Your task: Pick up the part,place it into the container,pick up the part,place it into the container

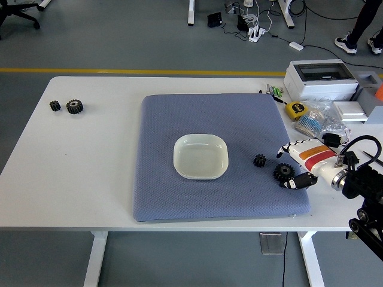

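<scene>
Gears (260, 160) (282, 172) lie on the mat (179, 119), right of the empty dish (201, 156). Right hand (296, 164) sits open beside the larger gear, gripping nothing.

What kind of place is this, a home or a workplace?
Probably a lab or workshop: black gears lie on a white table, a tape measure lies among hardware clutter, and cables with a power strip cross the grey floor.

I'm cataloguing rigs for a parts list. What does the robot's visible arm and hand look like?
Only the right arm shows. The robot hand has a white shell with an orange and a red band across its back and black finger parts. Behind it sits a silver wrist ring, then black arm links with a looping black cable.
</scene>
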`<state>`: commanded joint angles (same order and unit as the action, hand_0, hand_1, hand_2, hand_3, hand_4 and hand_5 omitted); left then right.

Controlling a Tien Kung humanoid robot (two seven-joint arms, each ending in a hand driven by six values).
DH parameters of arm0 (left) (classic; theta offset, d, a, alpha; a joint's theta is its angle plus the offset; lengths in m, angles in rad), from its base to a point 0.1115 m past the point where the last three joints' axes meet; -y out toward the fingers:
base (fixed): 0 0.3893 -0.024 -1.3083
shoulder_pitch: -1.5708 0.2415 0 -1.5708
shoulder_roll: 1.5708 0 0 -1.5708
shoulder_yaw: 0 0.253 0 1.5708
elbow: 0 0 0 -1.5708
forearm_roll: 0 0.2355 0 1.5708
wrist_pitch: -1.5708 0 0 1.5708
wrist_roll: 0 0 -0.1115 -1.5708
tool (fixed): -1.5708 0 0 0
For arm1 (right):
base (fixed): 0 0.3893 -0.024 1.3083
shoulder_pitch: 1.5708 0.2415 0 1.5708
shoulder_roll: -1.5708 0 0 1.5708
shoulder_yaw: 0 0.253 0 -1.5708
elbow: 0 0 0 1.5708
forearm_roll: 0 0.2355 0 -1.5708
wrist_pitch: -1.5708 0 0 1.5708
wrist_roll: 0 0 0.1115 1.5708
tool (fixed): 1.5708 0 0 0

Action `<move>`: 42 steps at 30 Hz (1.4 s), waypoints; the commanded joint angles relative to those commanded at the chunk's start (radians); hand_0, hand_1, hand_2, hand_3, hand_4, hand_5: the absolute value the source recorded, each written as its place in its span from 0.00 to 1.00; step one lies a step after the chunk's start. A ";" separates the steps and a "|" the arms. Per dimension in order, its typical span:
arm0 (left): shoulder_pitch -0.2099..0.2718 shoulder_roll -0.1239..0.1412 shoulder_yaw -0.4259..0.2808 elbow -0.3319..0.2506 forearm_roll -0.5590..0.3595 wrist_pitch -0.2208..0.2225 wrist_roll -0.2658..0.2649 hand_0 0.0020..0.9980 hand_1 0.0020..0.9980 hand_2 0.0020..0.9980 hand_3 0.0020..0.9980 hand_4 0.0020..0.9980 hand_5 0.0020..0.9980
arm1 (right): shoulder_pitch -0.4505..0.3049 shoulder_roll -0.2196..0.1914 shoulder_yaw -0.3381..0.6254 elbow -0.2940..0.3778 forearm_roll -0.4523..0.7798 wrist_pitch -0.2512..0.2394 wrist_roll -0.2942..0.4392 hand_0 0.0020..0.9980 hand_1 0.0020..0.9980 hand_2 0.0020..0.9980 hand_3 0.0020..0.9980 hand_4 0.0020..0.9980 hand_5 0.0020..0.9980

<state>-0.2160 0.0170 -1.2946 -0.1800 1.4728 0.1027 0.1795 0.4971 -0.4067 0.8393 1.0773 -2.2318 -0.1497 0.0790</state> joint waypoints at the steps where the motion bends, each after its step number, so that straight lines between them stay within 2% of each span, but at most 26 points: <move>1: 0.000 0.000 0.000 0.000 0.000 0.000 0.000 0.67 0.65 0.62 0.56 0.58 0.53 | 0.000 0.000 0.000 -0.004 0.005 -0.003 0.002 0.54 0.66 0.66 0.55 0.85 0.31; 3: 0.000 0.000 0.001 0.000 0.000 0.000 0.000 0.67 0.66 0.62 0.56 0.58 0.53 | 0.001 0.001 -0.002 -0.011 0.016 -0.006 0.006 0.51 0.64 0.63 0.53 0.81 0.32; 12: 0.000 0.001 0.004 0.000 0.000 -0.002 0.001 0.67 0.66 0.62 0.56 0.58 0.53 | 0.001 0.009 -0.014 -0.042 0.047 0.012 0.002 0.51 0.64 0.63 0.53 0.80 0.34; 20: -0.001 0.002 0.005 0.000 0.000 -0.003 0.001 0.67 0.66 0.62 0.56 0.58 0.53 | -0.002 -0.002 -0.007 -0.026 0.071 0.045 -0.006 0.51 0.63 0.64 0.54 0.81 0.33; 21: -0.001 0.003 0.005 0.000 0.000 -0.003 0.001 0.67 0.65 0.62 0.56 0.58 0.53 | -0.002 -0.003 -0.006 -0.021 0.068 0.052 -0.011 0.53 0.64 0.69 0.58 0.84 0.33; 27: -0.003 0.004 0.006 0.000 0.001 -0.003 0.001 0.67 0.65 0.62 0.56 0.58 0.53 | -0.001 -0.006 0.001 -0.004 0.063 0.049 -0.005 0.53 0.64 0.69 0.58 0.84 0.33; 28: -0.003 0.004 0.006 0.000 0.002 -0.003 0.001 0.67 0.65 0.62 0.56 0.58 0.53 | -0.001 -0.007 0.001 -0.002 0.062 0.049 -0.004 0.53 0.65 0.71 0.64 0.87 0.32; 33: -0.003 0.004 0.006 0.000 0.001 -0.003 0.001 0.67 0.65 0.62 0.56 0.58 0.53 | 0.000 -0.008 0.003 0.002 0.060 0.057 0.001 0.53 0.65 0.71 0.64 0.87 0.32; 34: -0.003 0.004 0.007 0.000 0.000 -0.003 0.001 0.67 0.66 0.62 0.56 0.58 0.53 | 0.000 -0.008 0.003 0.001 0.060 0.058 0.001 0.56 0.66 0.73 0.71 0.89 0.32; 42: -0.003 0.004 0.008 0.000 0.000 -0.004 0.002 0.67 0.65 0.62 0.56 0.58 0.53 | 0.001 -0.009 0.005 0.007 0.058 0.064 0.001 0.56 0.66 0.73 0.72 0.90 0.33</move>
<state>-0.2192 0.0214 -1.2865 -0.1800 1.4730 0.0989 0.1810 0.4983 -0.4154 0.8438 1.0840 -2.1742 -0.0854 0.0805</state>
